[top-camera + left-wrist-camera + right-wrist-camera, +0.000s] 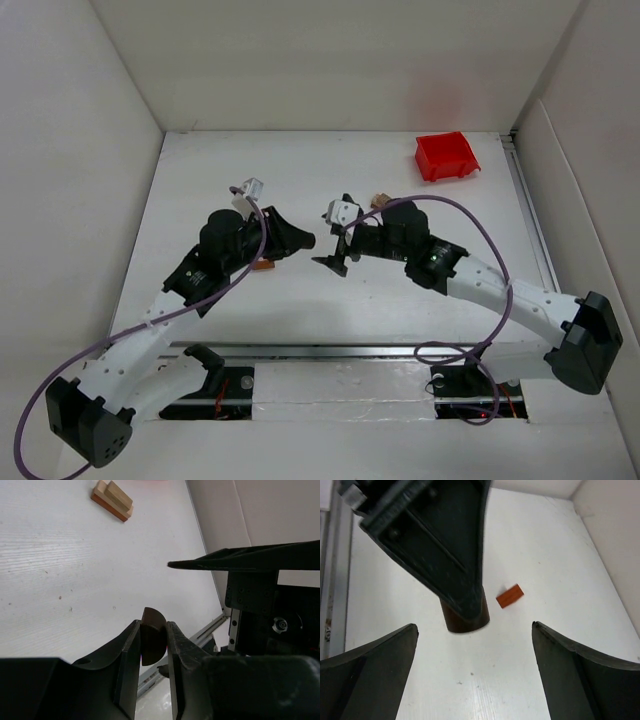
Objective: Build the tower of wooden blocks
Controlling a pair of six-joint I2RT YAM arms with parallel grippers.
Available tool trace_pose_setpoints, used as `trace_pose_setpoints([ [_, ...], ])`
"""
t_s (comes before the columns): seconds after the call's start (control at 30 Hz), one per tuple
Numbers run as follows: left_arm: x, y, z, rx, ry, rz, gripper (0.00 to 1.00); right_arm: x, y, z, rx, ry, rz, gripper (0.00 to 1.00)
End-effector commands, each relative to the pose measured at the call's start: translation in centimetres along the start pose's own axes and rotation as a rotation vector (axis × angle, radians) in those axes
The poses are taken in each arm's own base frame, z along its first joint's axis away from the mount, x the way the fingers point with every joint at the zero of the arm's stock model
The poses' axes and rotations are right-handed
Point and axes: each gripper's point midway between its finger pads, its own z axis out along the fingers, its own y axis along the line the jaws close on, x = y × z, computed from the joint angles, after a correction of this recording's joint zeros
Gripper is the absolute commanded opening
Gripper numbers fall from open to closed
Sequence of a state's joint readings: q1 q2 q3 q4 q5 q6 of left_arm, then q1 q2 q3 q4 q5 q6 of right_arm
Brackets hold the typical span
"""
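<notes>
My left gripper (152,625) is shut on a dark brown half-round wooden block (153,639), held above the table. In the right wrist view that block (465,621) hangs under the left gripper's fingers (445,555), just ahead of my right gripper (474,626), which stands wide open around nothing. From above, the two grippers meet tip to tip at mid-table, left gripper (305,241) facing right gripper (338,232). A small stack of tan and reddish-brown blocks (112,500) lies flat on the table farther off, showing from above as a tan stack (380,200). An orange block (510,596) lies alone on the table.
A red plastic bin (446,156) stands at the back right. White walls close in the table on the left, back and right. The orange block (262,265) lies under the left arm. A metal rail (330,348) runs along the near edge.
</notes>
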State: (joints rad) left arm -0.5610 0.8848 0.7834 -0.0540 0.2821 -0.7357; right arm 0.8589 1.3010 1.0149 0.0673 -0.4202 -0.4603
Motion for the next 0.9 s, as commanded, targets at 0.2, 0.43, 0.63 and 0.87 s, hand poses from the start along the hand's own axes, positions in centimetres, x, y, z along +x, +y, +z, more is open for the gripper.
trace_pose_setpoints([
  [0.2,-6.2,-1.2,-1.8,0.022,-0.343,-0.101,0.0,-6.0,-2.6,-2.6,0.386,-0.336,0.506,1.0],
  [0.43,-8.8,-2.2,-2.8,0.008,-0.479,-0.239,0.0,-8.1,-3.0,-1.5,0.627,-0.446,0.641,0.98],
  [0.63,-9.2,-2.0,-3.3,-0.039,-0.478,-0.325,0.0,-7.6,-4.8,-0.3,0.733,-0.451,0.663,0.9],
  [0.87,-9.0,-2.4,-3.2,-0.036,-0.451,-0.337,0.0,-8.3,-5.7,1.3,0.673,-0.485,0.669,0.71],
])
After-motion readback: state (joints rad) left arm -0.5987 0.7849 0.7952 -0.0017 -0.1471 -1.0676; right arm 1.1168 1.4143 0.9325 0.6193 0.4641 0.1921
